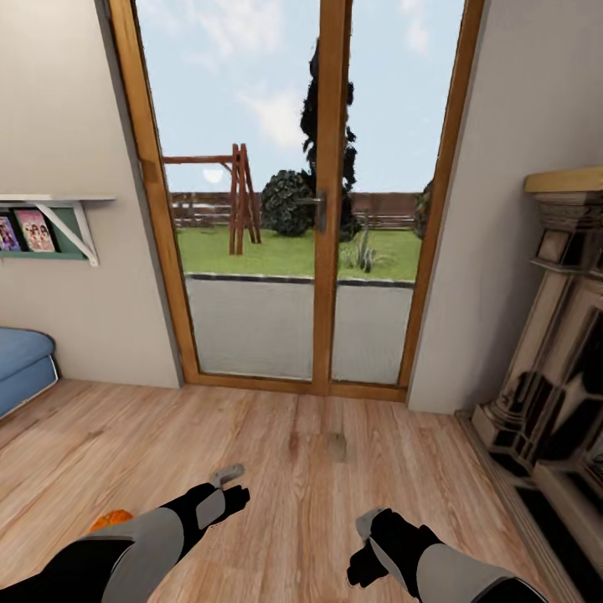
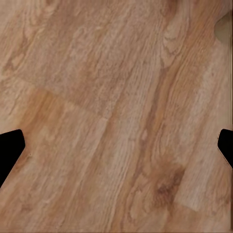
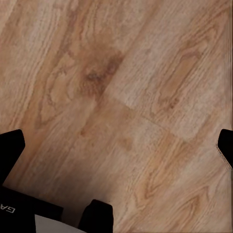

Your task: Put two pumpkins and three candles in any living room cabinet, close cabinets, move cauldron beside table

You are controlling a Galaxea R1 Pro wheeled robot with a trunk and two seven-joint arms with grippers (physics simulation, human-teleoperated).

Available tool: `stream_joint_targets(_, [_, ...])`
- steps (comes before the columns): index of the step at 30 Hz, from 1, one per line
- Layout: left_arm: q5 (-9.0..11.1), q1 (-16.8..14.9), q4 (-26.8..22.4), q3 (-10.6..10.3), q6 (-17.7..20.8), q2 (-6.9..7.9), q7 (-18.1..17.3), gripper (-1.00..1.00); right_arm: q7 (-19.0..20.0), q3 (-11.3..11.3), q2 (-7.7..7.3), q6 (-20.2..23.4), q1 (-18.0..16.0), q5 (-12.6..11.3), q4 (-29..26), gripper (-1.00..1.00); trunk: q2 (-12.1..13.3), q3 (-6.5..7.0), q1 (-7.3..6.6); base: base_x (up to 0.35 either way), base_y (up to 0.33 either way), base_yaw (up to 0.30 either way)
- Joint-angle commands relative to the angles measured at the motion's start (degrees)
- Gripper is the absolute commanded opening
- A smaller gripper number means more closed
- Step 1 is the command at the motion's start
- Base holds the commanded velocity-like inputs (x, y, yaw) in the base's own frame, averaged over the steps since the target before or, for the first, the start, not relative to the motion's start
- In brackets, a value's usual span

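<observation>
Head view: the robot faces a tall wood-framed glass door [image 1: 322,193]. A bright-orange round pumpkin [image 1: 110,519] peeks out on the light wood-plank floor [image 1: 335,469], just beside the left forearm. The left gripper [image 1: 228,486] and the right gripper [image 1: 368,544] hang low and empty.

Left wrist view: black fingers [image 2: 9,148] spread wide over bare planks.

Right wrist view: its fingers [image 3: 10,145] stand wide too.

Risk, as I judge it: a swing of the left arm could knock the half-hidden pumpkin rolling away.
</observation>
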Motion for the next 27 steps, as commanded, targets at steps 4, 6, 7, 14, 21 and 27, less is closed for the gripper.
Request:
stream_joint_targets(4, [0.22, -0.06, 0.01, 0.13, 0.03, -0.01, 0.19, 1.0, 0.26, 0.25, -0.01, 0.27, -0.03, 0.09, -0.08, 1.0, -0.03, -0.03, 0.03, 0.334, 0.0, -0.265])
stream_joint_targets(6, [0.22, -0.06, 0.0, 0.13, 0.01, 0.01, 0.19, 1.0, 0.26, 0.25, -0.01, 0.27, -0.03, 0.09, -0.08, 1.0, -0.03, 0.01, 0.03, 0.334, 0.0, -0.281])
stream_joint_targets(7, [0.24, -0.06, 0.0, 0.13, 0.01, 0.01, 0.19, 1.0, 0.26, 0.24, -0.01, 0.27, -0.03, 0.09, -0.08, 1.0, -0.03, 0.03, 0.03, 0.334, 0.0, -0.285])
stream_joint_targets(14, [0.3, -0.06, -0.02, 0.13, -0.01, 0.07, 0.19, 1.0, 0.26, 0.12, -0.01, 0.2, -0.03, 0.09, -0.15, 1.0, -0.03, 0.14, 0.03, 0.334, 0.031, -0.184])
stream_joint_targets(21, [0.26, -0.06, -0.02, 0.13, -0.01, 0.08, 0.19, 1.0, 0.26, 0.07, -0.01, 0.18, -0.03, 0.06, -0.23, 1.0, -0.03, 0.15, 0.03, 0.325, 0.141, -0.022])
stream_joint_targets(27, [0.29, -0.06, -0.02, 0.13, -0.08, 0.08, 0.19, 1.0, 0.26, 0.13, -0.01, 0.17, -0.03, 0.04, -0.24, 1.0, -0.03, 0.15, 0.03, 0.306, 0.195, -0.002])
